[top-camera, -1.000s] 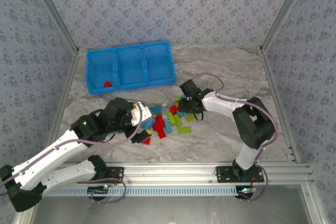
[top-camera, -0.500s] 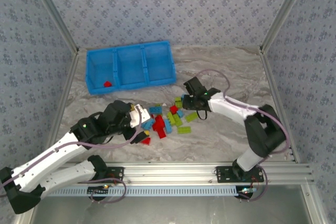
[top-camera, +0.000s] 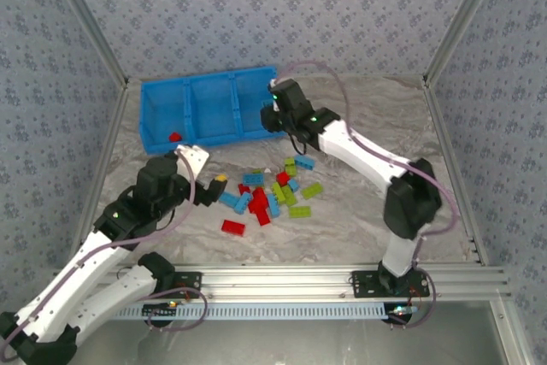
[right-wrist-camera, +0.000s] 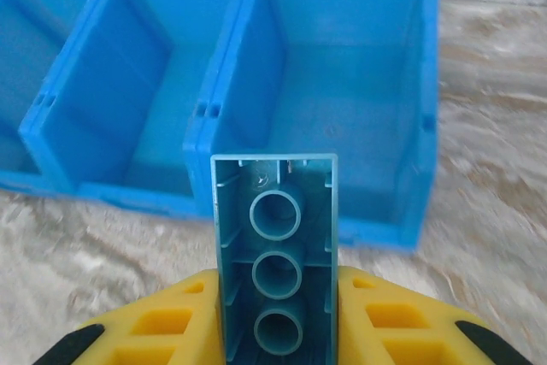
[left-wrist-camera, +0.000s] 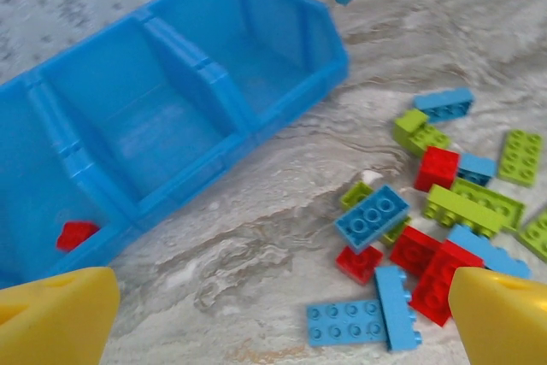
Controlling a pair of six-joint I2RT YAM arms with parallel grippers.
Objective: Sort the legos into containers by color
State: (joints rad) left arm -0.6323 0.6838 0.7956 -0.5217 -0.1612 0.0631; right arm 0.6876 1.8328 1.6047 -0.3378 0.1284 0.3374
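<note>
The right tool (right-wrist-camera: 275, 297) is closed to a narrow gap on one light blue brick (right-wrist-camera: 273, 245), with a yellow finger on each long side. The brick's long axis points away from the tool, toward the far side, and its hollow underside faces the wrist camera. Directly beyond its far end lies the right compartment (right-wrist-camera: 342, 66) of the blue bin (top-camera: 212, 138), which looks bare. I judge that a short move forward would bring the brick over this compartment for the release.

The left tool (top-camera: 205, 168) is wide open and holds nothing. It hangs over the worktop (top-camera: 367, 126) just left of the loose legos (top-camera: 269, 194), so the right arm is clearly the nearer one to the bin. One red brick (top-camera: 175, 137) lies in the left compartment (top-camera: 167, 121).

The worktop is smooth, with a grey marble pattern, and patterned walls (top-camera: 256, 6) stand close on three sides.
</note>
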